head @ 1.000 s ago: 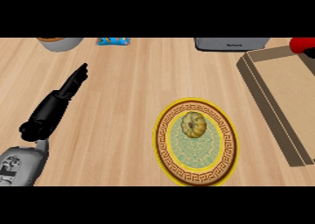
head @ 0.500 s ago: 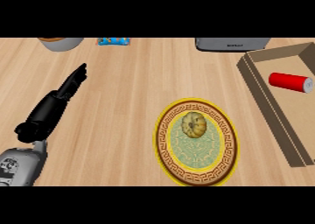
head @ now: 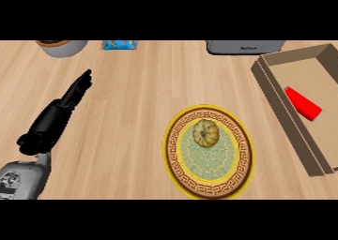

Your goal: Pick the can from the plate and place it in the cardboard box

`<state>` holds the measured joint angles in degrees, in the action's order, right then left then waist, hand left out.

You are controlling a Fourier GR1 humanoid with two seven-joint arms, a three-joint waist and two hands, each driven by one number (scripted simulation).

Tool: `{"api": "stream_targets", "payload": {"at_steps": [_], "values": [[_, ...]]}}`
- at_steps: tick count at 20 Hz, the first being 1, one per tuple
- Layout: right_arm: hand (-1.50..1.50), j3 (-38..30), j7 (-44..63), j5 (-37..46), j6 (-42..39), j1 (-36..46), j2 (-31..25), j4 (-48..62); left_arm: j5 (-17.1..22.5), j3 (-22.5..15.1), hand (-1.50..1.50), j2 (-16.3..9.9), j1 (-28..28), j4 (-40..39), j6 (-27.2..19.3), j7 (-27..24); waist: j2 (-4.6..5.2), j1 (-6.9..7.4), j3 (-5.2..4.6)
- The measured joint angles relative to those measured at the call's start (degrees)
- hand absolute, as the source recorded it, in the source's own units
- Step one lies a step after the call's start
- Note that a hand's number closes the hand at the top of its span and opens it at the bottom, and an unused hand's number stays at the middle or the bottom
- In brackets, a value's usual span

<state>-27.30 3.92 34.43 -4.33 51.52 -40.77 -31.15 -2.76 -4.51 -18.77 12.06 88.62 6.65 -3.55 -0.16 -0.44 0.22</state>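
Black left hand [head: 69, 97] open, fingers straight, touching nothing.

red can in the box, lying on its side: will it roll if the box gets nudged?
Probably a little. The can lies on its side on the box floor, so its round body could roll. It rests close to the left wall, which should stop it that way. It looks rigid, so it likely would not deform. Its weight cannot be judged from this view.

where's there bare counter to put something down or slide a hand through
Bare wood lies between the left robot hand and the plate, and between the plate and the far toaster. It is tighter between the plate and the cardboard box, which holds the red can.
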Motion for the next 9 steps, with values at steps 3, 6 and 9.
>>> {"api": "stream_targets", "payload": {"at_steps": [3,6,9], "values": [[-1.5,-7.89,-1.31,-7.01,4.33,0.61,0.54,-0.63,-0.11,-0.08,0.0,-0.06,-0.61,0.12,0.15,-0.08,-0.02,-0.15,0.01],[-1.5,-13.92,-2.88,-12.26,7.79,-0.8,0.85,-0.67,-0.04,0.26,0.0,-0.46,-0.84,0.46,0.57,-0.25,0.08,0.02,-0.05],[-1.5,-17.96,-5.24,-16.02,9.64,-2.92,0.03,-0.36,-0.09,0.57,0.0,-0.44,0.16,-0.85,1.22,-0.78,0.25,0.16,-0.09]]}}
